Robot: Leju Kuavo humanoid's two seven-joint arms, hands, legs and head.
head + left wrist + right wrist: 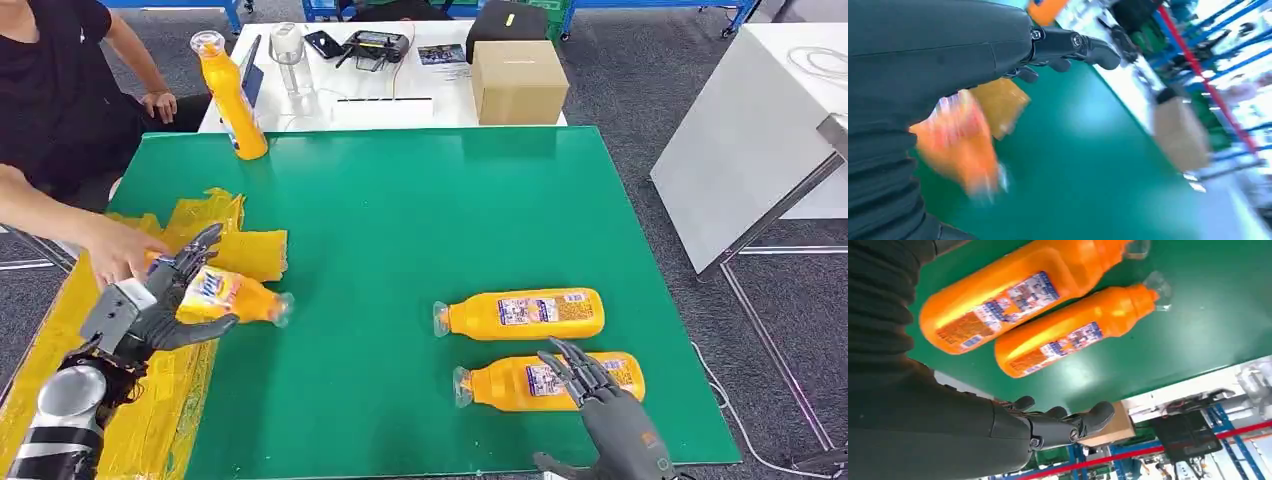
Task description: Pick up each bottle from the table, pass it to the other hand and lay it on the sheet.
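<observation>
An orange bottle (pixel 232 296) lies on its side at the edge of the yellow sheet (pixel 160 420), between the straight fingers and thumb of my left hand (pixel 160 300). In the left wrist view this bottle (pixel 958 145) is blurred under my left hand (pixel 973 55), whose fingers are not curled on it. A person's hand (pixel 118 250) reaches to the bottle's base. My right hand (pixel 605 405) hovers open over the near lying bottle (pixel 545 383); a second lying bottle (pixel 520 314) is just beyond. The right wrist view shows the near bottle (pixel 998 300), the far one (pixel 1068 337) and my right hand (pixel 1048 425).
Another orange bottle (pixel 232 95) stands upright at the green table's (pixel 400 220) far left corner. Behind it a white table carries a cardboard box (pixel 518 80), a clear cup (pixel 290 55) and a controller (pixel 372 45). A person sits at the far left.
</observation>
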